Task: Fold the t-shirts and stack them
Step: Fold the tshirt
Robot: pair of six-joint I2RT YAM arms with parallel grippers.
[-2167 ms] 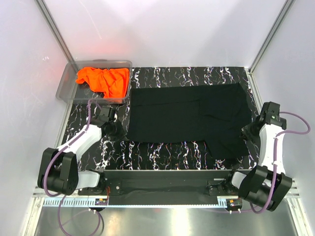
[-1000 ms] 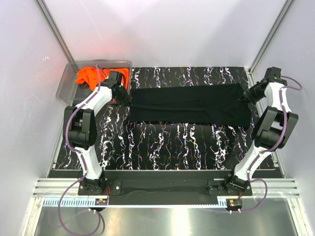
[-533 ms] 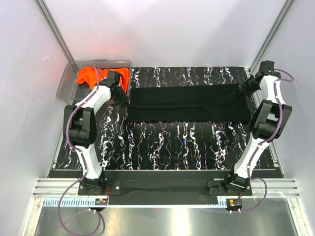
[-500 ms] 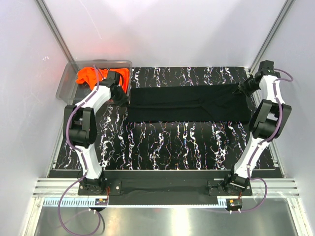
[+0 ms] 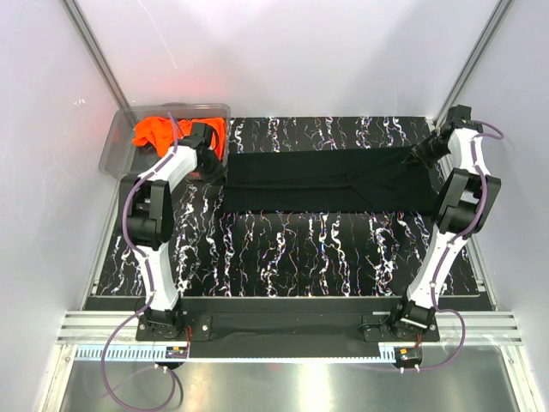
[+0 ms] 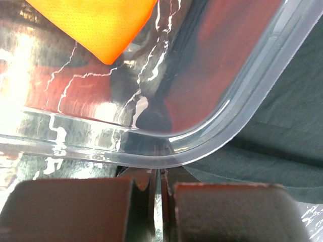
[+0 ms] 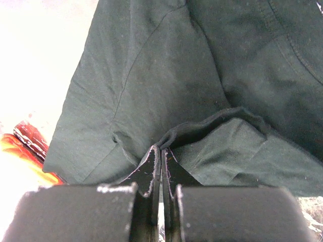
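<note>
The black t-shirt (image 5: 326, 182) lies folded into a long flat band across the far half of the table. My left gripper (image 5: 216, 170) sits at its left end, against the clear bin's corner. In the left wrist view the gripper (image 6: 161, 174) is shut, with the shirt's edge (image 6: 282, 141) beside and seemingly between the tips. My right gripper (image 5: 419, 154) is shut on the shirt's far right corner. In the right wrist view it (image 7: 161, 150) pinches a raised fold of black fabric (image 7: 151, 75). The orange t-shirt (image 5: 159, 133) lies crumpled in the bin.
The clear plastic bin (image 5: 116, 146) stands at the far left corner. Its rounded rim (image 6: 242, 116) is right in front of my left fingers, with orange cloth (image 6: 96, 25) showing through it. White walls and metal posts close in the table's sides and back.
Both grippers carried the shirt's near edge to the far side, folding it in half lengthwise. In the last half second both grippers edged slightly inward.
</note>
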